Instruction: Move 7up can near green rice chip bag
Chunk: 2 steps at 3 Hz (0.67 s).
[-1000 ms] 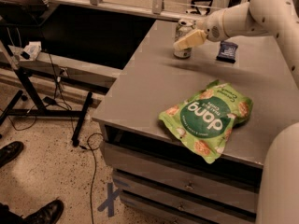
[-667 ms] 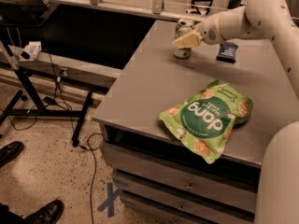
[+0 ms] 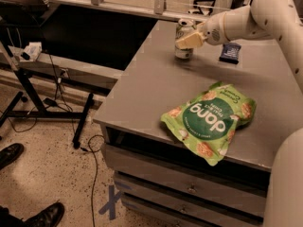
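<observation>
Camera view: the gripper (image 3: 190,39) is clamped on the 7up can (image 3: 182,42), far behind the green rice chip bag (image 3: 210,122). The grab looks done. Bringing the can close is still left.

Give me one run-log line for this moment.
gripper at can, far end of table | can upright, apart from green bag | move not done

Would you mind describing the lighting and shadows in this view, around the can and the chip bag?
Camera view: dim, warm light tints everything amber. Camera view: the gripper, at the 7up can far back on the table, looks brightly lit. Camera view: the green rice chip bag is the most vivid patch, while the recess under the table's front edge is nearly black.
</observation>
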Each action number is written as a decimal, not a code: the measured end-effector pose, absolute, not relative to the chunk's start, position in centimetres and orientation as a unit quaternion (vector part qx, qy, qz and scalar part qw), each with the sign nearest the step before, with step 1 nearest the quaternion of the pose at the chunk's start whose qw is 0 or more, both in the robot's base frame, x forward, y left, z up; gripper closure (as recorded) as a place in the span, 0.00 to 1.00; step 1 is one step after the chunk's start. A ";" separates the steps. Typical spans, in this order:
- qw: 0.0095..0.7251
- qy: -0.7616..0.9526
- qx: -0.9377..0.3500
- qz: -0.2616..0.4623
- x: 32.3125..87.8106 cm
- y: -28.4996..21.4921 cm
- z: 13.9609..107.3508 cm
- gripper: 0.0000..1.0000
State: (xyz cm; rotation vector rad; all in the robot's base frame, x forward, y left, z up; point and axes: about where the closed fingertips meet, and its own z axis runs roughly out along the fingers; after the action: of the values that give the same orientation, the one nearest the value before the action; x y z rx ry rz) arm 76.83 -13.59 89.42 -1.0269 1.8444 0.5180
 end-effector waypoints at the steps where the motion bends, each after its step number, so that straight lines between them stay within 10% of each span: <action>1: 0.465 0.737 -0.432 0.232 74.6 -13.5 91.7 1.00; 2: 0.446 0.723 -0.452 0.271 70.7 -13.5 93.1 1.00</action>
State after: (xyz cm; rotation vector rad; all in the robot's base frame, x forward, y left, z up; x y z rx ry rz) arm 70.65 -13.48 93.06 -1.1202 1.7915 0.6717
